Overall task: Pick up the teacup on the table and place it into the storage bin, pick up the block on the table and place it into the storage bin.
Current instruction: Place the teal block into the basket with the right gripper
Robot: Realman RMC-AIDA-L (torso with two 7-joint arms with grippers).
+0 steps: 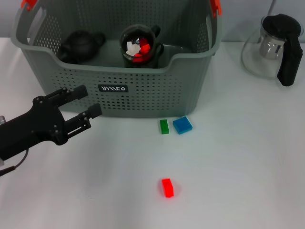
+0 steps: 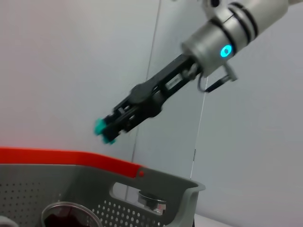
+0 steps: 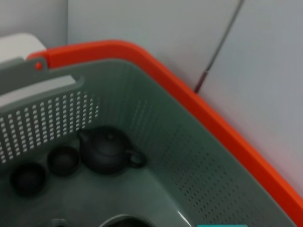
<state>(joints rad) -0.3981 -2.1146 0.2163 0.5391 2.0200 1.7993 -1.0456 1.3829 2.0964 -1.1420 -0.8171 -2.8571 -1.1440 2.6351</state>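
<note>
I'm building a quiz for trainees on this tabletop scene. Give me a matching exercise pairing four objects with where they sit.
Objects:
1. red block
2. black teapot
3. glass kettle
4. blue block

Places:
A. inside the storage bin
B. on the table, right of the bin
C. beside the green block
D. alone on the table, nearest the camera

Pairs: 1-D, 2-A, 3-B, 4-C

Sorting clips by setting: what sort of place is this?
Probably a lab test bench, not a home: a bare white table, plain grey wall panels, and staged props, namely coloured blocks and a storage bin.
</note>
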